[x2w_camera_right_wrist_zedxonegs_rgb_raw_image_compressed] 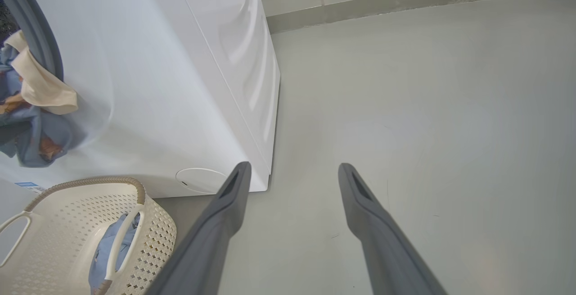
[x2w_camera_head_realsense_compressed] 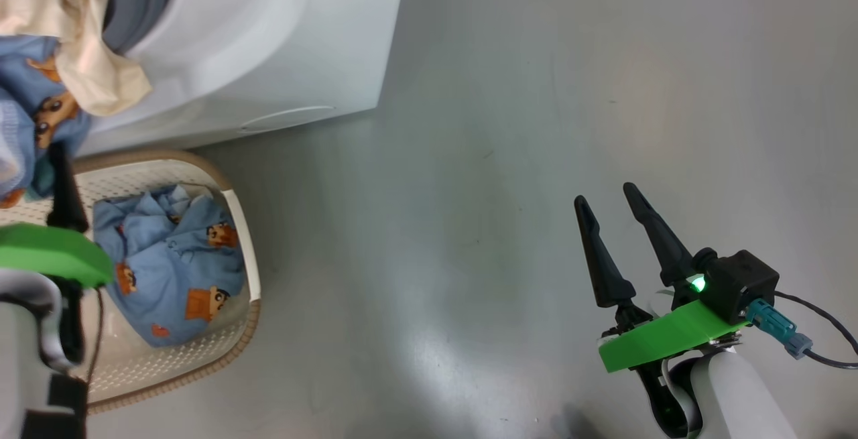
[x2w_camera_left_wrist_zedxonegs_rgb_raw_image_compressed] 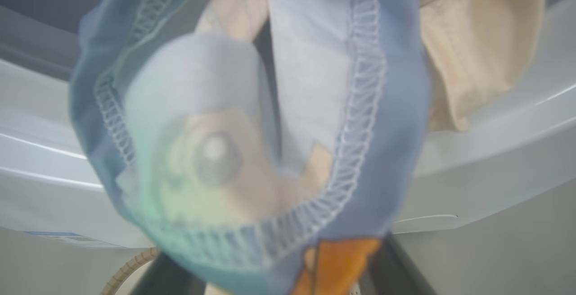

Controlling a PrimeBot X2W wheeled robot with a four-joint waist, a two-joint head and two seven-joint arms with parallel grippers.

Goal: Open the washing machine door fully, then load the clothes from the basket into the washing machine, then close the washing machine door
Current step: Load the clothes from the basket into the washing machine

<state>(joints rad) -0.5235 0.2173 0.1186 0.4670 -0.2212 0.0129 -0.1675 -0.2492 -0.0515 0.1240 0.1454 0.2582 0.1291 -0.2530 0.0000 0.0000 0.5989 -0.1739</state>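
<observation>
Grey floor (x2w_camera_head_realsense_compressed: 503, 157) all round the big white front-loading washing machine (x2w_camera_head_realsense_compressed: 268, 43). Light-blue and cream cartoon-print clothes (x2w_camera_head_realsense_compressed: 40, 90) hang out of its drum opening and flop over the left end effector (x2w_camera_head_realsense_compressed: 62, 181), dark fingers spread wide. Another blue printed garment (x2w_camera_head_realsense_compressed: 174, 271) lies in the cream perforated plastic basket (x2w_camera_head_realsense_compressed: 241, 224) right at the washer's foot. Right end effector (x2w_camera_head_realsense_compressed: 604, 194) is wide open, empty, off to the washer's right.

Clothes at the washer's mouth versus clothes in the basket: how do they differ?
The hanging clothes droop at the washer's mouth; the basket clothes lie crumpled in the basket. The hanging clothes show cream and blue; the basket clothes, blue. Both bear orange-brown cartoon figures.
</observation>
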